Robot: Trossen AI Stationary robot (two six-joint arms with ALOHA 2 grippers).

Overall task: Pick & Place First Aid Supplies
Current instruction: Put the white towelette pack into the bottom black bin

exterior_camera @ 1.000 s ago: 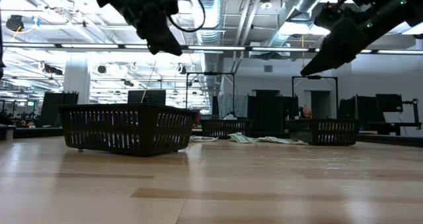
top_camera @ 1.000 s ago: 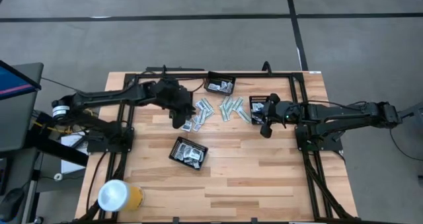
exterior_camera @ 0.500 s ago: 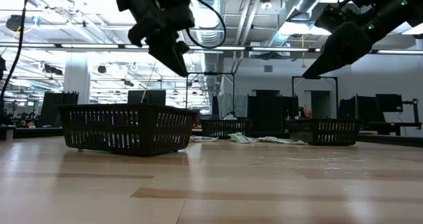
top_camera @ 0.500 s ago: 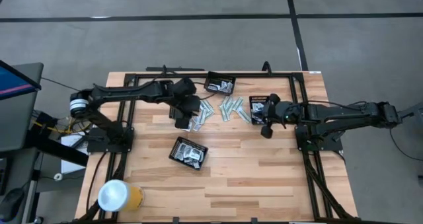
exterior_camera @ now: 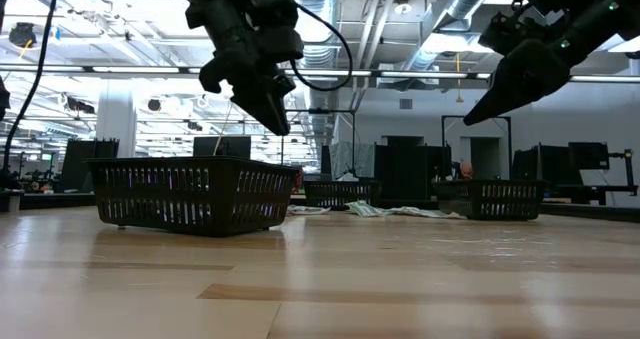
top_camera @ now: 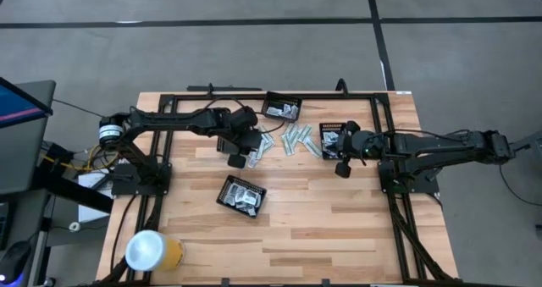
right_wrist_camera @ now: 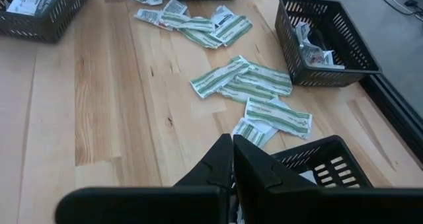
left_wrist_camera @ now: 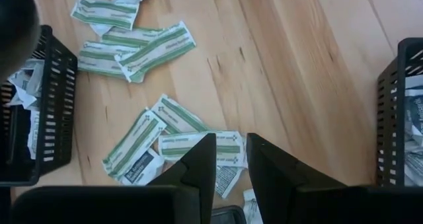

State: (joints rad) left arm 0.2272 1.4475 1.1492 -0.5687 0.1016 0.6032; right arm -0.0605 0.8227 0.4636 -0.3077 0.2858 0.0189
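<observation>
My left gripper (top_camera: pixel 240 160) has swung right, now hovering part-open over the loose pale green-and-white strip packets (left_wrist_camera: pixel 173 133); my right gripper (top_camera: pixel 342 169) hangs shut beside a black mesh basket (top_camera: pixel 332 140).

Two dark, near-black jointed arms, matte finish. Left arm (top_camera: pixel 174 122) carried a pale silvery ring at its elbow, at 9 o'clock of the table; black cable looped beside the wrist. Right arm (top_camera: pixel 440 145) slim, all black, cables trailing along it. Fingers (left_wrist_camera: pixel 198 168) dark, wedge-shaped, tapering to blunt tips. Right fingers (right_wrist_camera: pixel 221 159) likewise black, angular.
</observation>
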